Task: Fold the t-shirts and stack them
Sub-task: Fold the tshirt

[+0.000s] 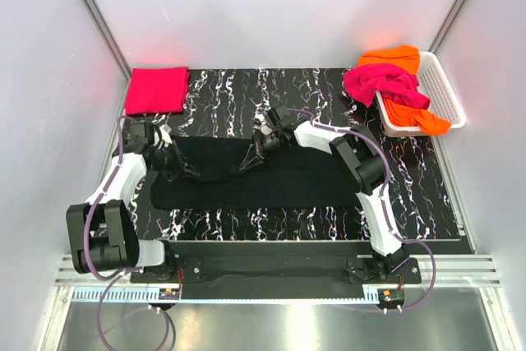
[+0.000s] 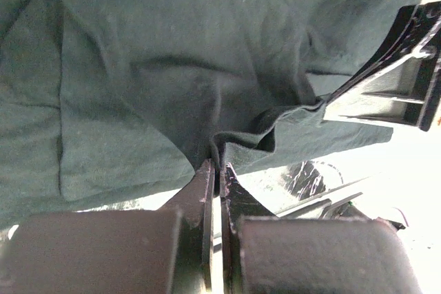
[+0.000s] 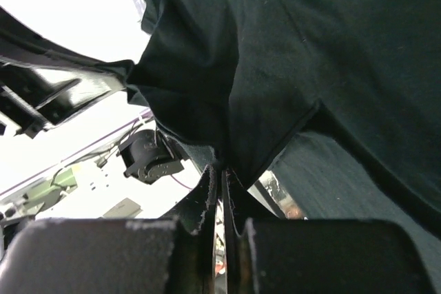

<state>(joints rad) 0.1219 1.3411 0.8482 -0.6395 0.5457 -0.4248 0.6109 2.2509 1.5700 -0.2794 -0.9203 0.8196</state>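
Black t-shirt (image 1: 271, 182) lies spread across centre of marbled table (image 1: 271, 92). Left gripper (image 2: 218, 170) pressed together, pinching its edge. Right gripper (image 3: 222, 170) likewise pinches hem. Far left: folded red-pink t-shirt (image 1: 156, 90). Far right: magenta t-shirt (image 1: 382, 84) and orange t-shirt (image 1: 394, 57) heaped over white basket (image 1: 444, 92).

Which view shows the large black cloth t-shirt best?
Top external: the large black cloth t-shirt lies across the dark marbled table, with nearly its whole outline visible. Each wrist view shows only a bunched fold, pinched up close.

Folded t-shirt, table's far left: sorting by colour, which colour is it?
The folded cloth t-shirt is plain red-pink, clearest in the top external view.
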